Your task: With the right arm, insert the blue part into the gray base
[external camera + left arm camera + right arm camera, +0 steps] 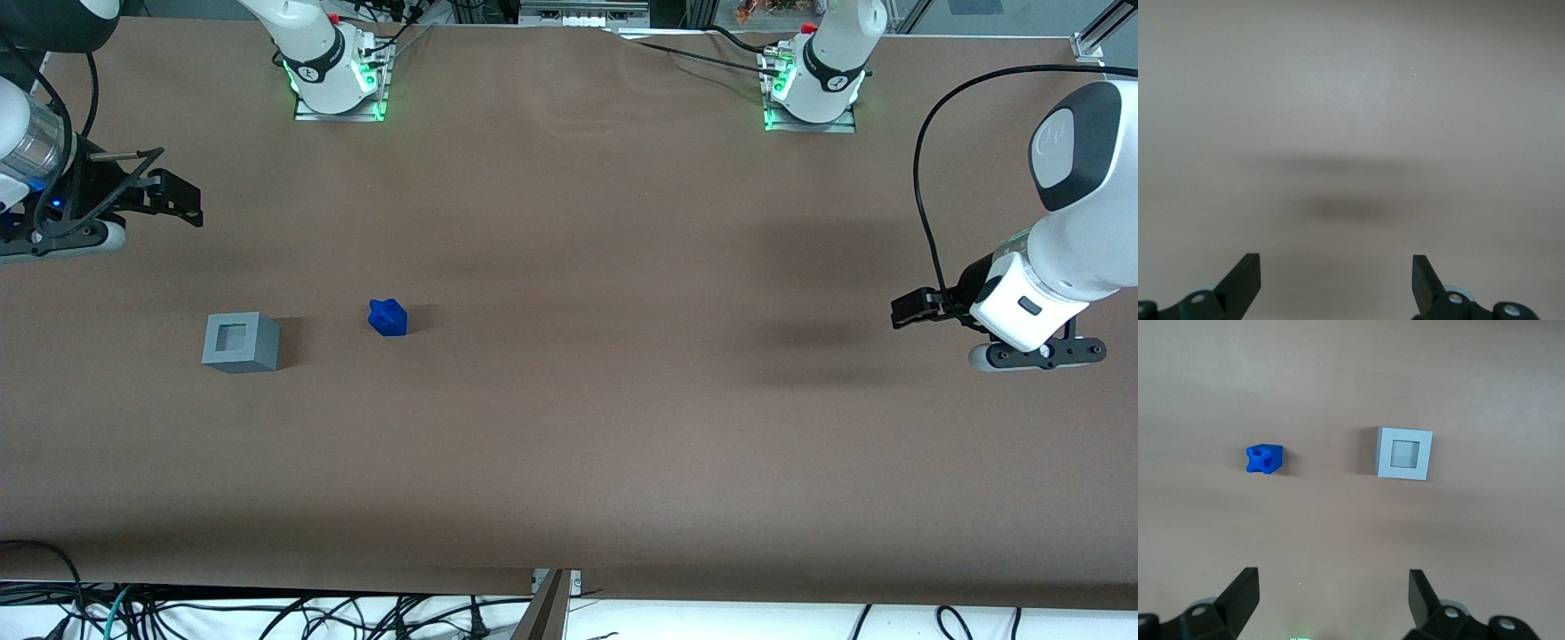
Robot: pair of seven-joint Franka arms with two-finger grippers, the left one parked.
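The blue part (388,317) sits on the brown table (569,427), knobby top up. The gray base (240,342) stands beside it, a short gap apart, its square hole facing up. Both lie toward the working arm's end of the table. My right gripper (182,200) hangs above the table, farther from the front camera than the gray base, and is open and empty. In the right wrist view the blue part (1264,459) and the gray base (1405,453) lie ahead of the open gripper (1333,580), well apart from both fingertips.
Two arm bases with green lights (336,80) (809,93) are bolted along the table edge farthest from the front camera. Cables (267,613) hang below the table edge nearest the front camera.
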